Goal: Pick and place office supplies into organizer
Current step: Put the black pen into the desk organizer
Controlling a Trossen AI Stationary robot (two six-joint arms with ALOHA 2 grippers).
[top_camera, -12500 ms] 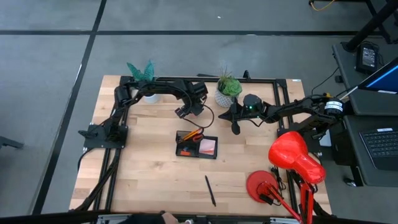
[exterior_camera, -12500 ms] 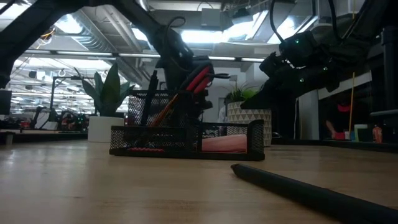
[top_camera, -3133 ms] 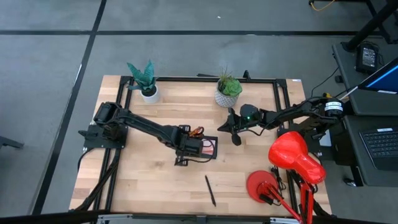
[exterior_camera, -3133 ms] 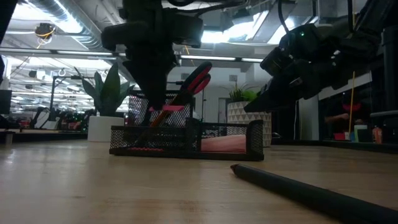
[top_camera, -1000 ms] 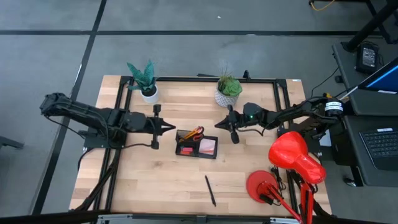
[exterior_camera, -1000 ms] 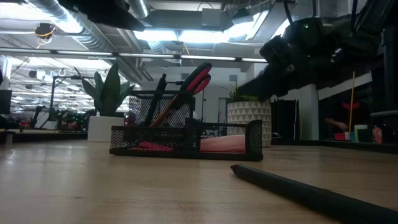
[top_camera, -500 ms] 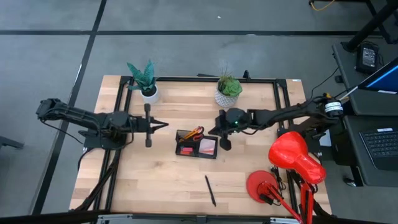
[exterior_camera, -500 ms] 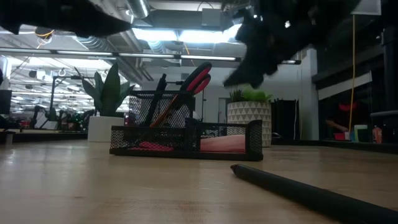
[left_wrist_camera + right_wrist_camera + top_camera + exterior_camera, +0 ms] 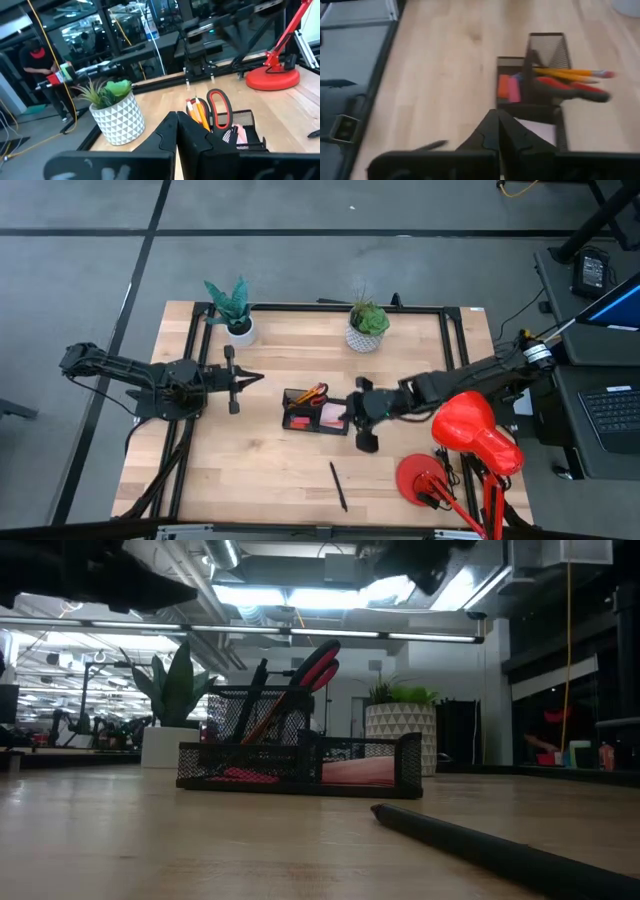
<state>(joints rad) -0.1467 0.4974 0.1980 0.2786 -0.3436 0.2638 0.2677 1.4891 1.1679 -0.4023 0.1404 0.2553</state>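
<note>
The black mesh organizer (image 9: 316,412) stands mid-table and holds the red-handled scissors (image 9: 219,104), orange pencils (image 9: 570,74), pink and orange erasers (image 9: 508,87) and a pink sticky-note block (image 9: 334,415). A dark pen (image 9: 339,486) lies flat on the wood, nearer the front edge. My left gripper (image 9: 262,378) is shut and level, left of the organizer and apart from it. My right gripper (image 9: 349,412) is shut and slants down above the organizer's right end, holding nothing.
Two potted plants (image 9: 233,315) (image 9: 366,325) stand along the far edge. A red desk lamp (image 9: 470,430) with its round base (image 9: 425,478) fills the near right corner. Bare wood lies left of and in front of the organizer.
My left gripper has drawn back toward the table's left edge, away from the organizer. My right gripper has risen and swung toward the near edge and leftward, from beside the far plant to above the organizer's right end. The organizer and pen have stayed put.
</note>
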